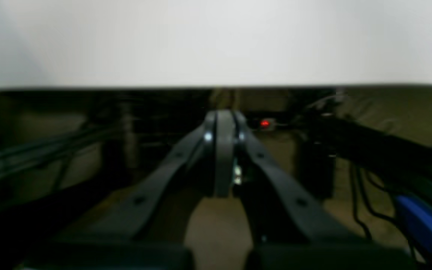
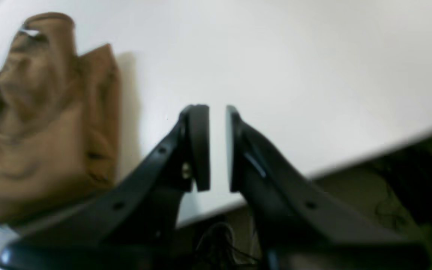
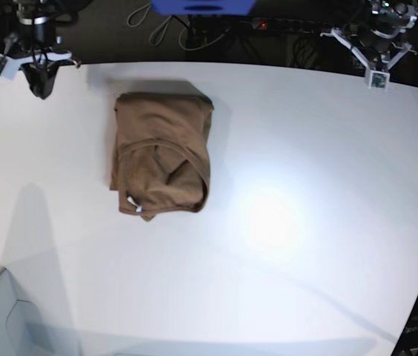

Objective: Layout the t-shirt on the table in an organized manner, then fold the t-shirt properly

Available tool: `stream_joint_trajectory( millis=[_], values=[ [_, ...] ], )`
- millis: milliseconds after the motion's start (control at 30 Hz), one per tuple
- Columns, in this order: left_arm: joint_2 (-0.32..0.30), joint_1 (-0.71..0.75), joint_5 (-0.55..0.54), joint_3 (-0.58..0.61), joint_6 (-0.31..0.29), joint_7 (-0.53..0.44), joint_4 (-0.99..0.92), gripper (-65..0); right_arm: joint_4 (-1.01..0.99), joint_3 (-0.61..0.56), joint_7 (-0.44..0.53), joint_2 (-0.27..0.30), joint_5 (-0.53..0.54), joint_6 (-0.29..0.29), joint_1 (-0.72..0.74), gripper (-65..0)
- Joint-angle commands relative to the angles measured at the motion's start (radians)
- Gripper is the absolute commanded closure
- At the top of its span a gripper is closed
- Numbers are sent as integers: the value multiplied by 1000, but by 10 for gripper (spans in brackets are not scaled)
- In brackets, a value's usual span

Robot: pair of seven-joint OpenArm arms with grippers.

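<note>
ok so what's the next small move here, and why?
Probably none beyond parking: the brown fabric t-shirt already lies as a compact folded bundle on the white table, with both grippers back at the table's far edge, the left gripper shut on nothing, the right gripper slightly open and empty.

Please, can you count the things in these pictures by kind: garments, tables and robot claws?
Garments: 1, the brown t-shirt
Tables: 1, the white table
Claws: 2, the left claw and the right claw
Total: 4
</note>
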Motion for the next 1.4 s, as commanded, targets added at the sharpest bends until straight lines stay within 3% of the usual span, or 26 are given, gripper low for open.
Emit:
stream_joint_trajectory(
  millis=[0,167,367,467,633,800,1000,1100,1133,1200,1267,1367],
  values=[
    [-7,17,-31,-9,5,-11,11,0,20,18,24,4,31,5,-27,-62],
    [-7,60,-55,-1,5,-21,-29,0,-30,72,24,3,36,5,-91,-62],
    [-7,25,-47,-1,5,-38,-281,0,-254,64,29,47,33,5,-93,-62],
    [-40,19,-47,31,5,-156,-446,0,-393,55,29,75,30,19,-53,-62],
    [-155,-12,-47,160,5,-359,-781,0,-637,49,30,124,28,137,47,-61],
    [-243,-118,-47,206,5,-506,-1132,0,-843,47,35,161,-27,137,144,-61],
    [-275,-233,-21,215,5,-715,-1422,0,-1061,47,193,162,-193,137,260,-61],
    [-286,-331,84,212,5,-795,-1591,0,-1334,53,382,182,-290,132,374,-61],
    [-287,-365,118,212,40,-816,-1655,0,-1458,50,471,202,-319,131,417,-61],
    [-289,-420,157,212,181,-868,-1751,0,-1671,49,636,233,-366,105,490,-61],
    [-289,-466,187,213,296,-933,-1824,0,-1831,47,774,253,-443,7,547,-61],
    [-284,-515,210,213,416,-965,-1869,0,-1852,47,817,251,-595,-164,562,-62]
  ],
)
